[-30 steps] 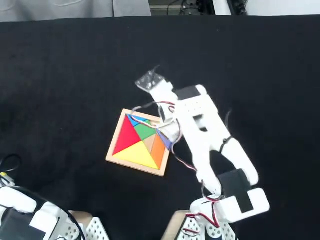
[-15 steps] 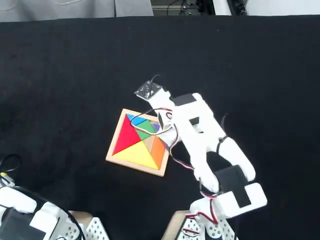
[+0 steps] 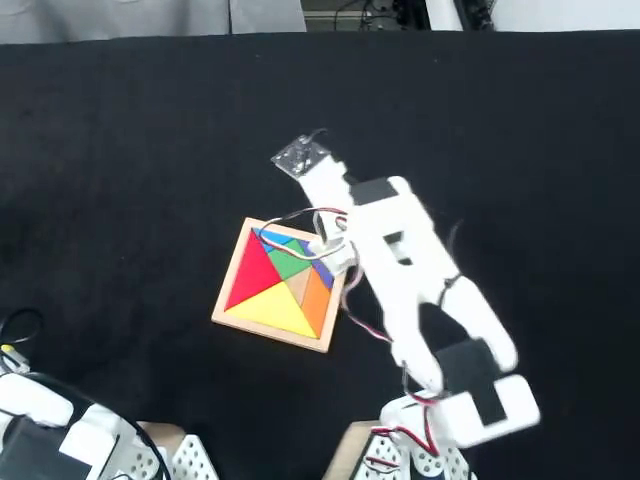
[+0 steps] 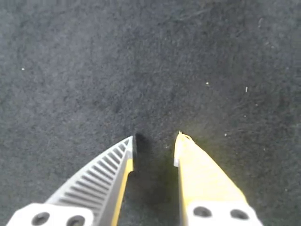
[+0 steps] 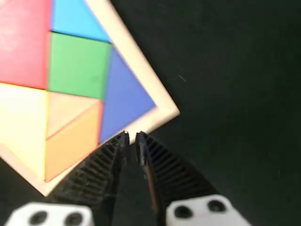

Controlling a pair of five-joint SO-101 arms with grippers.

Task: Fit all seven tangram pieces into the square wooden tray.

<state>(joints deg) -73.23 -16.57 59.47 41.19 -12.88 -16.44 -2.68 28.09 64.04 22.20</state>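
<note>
One table (image 3: 120, 150): black cloth, carrying everything.
Two arms: my right arm (image 3: 400, 270) reaches from the near edge toward the table's middle; my left arm (image 3: 50, 425) sits at the near left corner.
One tray (image 3: 232, 275): square, wooden, turned cornerwise, around the table's middle, somewhat nearer the near edge.
Seven pieces, all lying inside the tray: red triangle (image 5: 23, 42), yellow triangle (image 5: 21, 122), blue triangle (image 5: 122, 101), orange piece (image 5: 70, 146), green square (image 5: 77, 66), light-blue piece (image 5: 73, 19), tan triangle (image 5: 68, 115).
One right gripper (image 5: 131, 137): my fingers are nearly together, a thin slit between them, gripping nothing, above the tray's rim beside the blue triangle.
One left gripper (image 4: 154, 141): my fingers are parted, nothing between them, above bare cloth.
</note>
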